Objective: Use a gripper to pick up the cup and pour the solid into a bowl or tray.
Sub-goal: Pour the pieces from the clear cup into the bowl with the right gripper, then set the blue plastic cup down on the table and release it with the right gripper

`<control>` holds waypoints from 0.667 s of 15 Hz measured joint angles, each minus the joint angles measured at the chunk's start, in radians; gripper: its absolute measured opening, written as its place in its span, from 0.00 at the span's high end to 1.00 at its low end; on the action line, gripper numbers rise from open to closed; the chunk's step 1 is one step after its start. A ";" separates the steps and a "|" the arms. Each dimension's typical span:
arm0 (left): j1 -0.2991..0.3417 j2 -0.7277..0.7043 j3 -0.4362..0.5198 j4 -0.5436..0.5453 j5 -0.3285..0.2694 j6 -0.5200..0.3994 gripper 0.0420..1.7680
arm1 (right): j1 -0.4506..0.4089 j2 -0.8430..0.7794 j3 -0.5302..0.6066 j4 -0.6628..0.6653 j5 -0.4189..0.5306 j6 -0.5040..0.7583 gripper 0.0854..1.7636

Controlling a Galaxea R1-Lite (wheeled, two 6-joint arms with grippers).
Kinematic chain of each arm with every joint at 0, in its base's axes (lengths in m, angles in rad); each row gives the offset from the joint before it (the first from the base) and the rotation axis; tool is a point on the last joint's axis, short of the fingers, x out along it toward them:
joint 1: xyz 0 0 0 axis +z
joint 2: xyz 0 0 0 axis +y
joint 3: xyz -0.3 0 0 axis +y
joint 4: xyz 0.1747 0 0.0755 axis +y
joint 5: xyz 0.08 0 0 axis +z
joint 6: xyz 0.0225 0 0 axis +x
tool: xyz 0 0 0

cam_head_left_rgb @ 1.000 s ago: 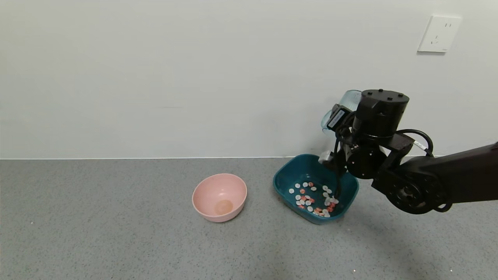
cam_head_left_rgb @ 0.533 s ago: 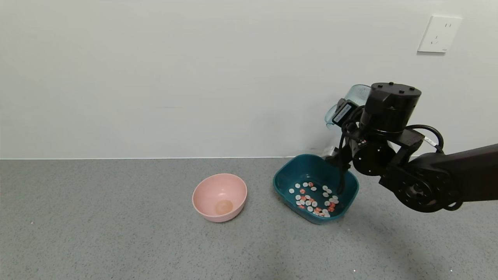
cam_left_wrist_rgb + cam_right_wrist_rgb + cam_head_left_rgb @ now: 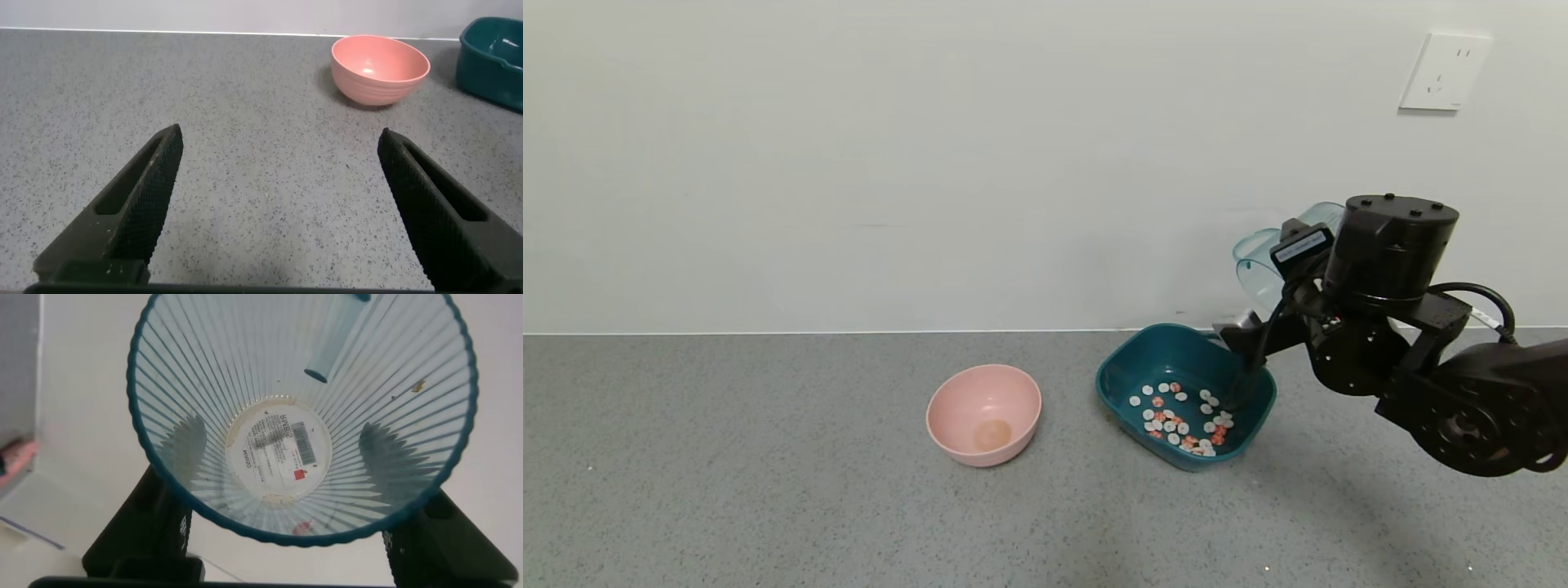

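Right gripper (image 3: pixel 1294 269) clamped on the ribbed cup (image 3: pixel 1262 260), held on its side in the air above the far right part of the worktop, mouth turned toward the left. Cup nearly empty inside. Below, slightly left: teal tub (image 3: pixel 1131 366) with the white and orange-red discs (image 3: pixel 1180 418). Pink bowl (image 3: pixel 984 413) near mid-worktop. Left gripper (image 3: pixel 278 196) spread wide over the bare counter.

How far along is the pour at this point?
Pour looks done: the solid lies in the tub, and the cup looks nearly empty, one piece near its rim. In hand: the right gripper holds the cup tipped beside the tub. Left: setting it down. Left gripper idle.
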 joint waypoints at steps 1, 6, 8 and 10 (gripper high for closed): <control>0.000 0.000 0.000 0.000 0.000 0.000 0.03 | -0.011 -0.013 0.025 0.000 0.000 0.063 0.27; 0.000 0.000 0.000 0.000 0.000 0.000 0.03 | -0.068 -0.089 0.178 0.000 0.000 0.421 0.27; 0.000 0.000 0.000 0.000 0.000 0.000 0.03 | -0.086 -0.120 0.238 0.000 0.001 0.573 0.27; 0.000 0.000 0.000 0.000 0.000 0.000 0.03 | -0.109 -0.148 0.291 0.001 0.003 0.695 0.27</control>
